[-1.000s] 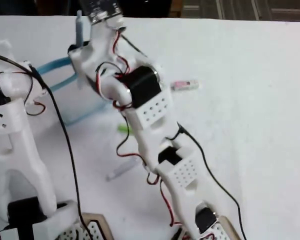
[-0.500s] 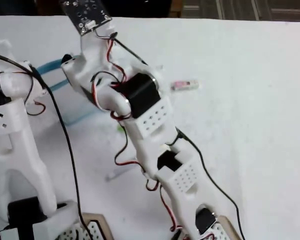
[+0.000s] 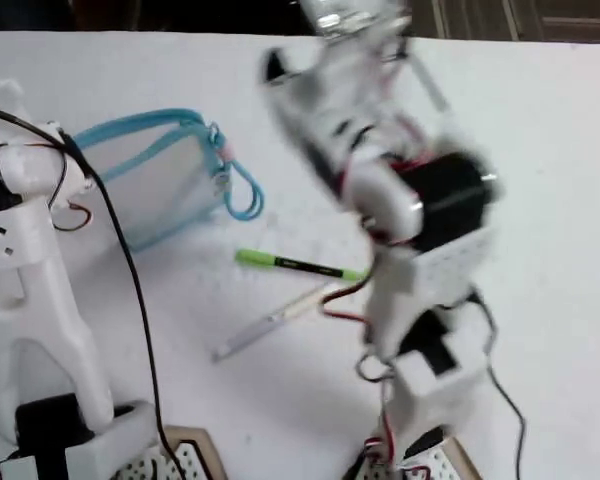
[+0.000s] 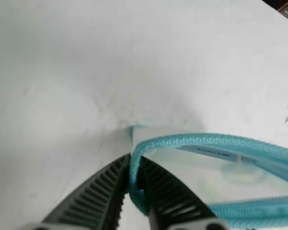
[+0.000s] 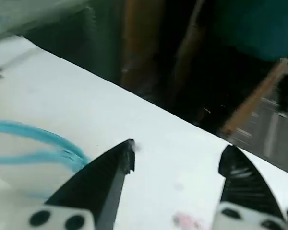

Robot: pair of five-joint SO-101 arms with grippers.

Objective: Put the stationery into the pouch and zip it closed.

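on the table (image 3: 550,150), left side: a limp pouch (image 3: 150,185) pinched by its rim

light, floppy and slick by its look, it is best held at the stiffer woven rim. clear plastic, teal trim, a looped cord. the left gripper (image 4: 134,178) is clamped on that rim; the right gripper (image 5: 179,151) hangs spread and empty. a green pen (image 3: 295,265) lies near.

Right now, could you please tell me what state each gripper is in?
Left gripper: closed on the edge of the pouch.
Right gripper: open, empty.
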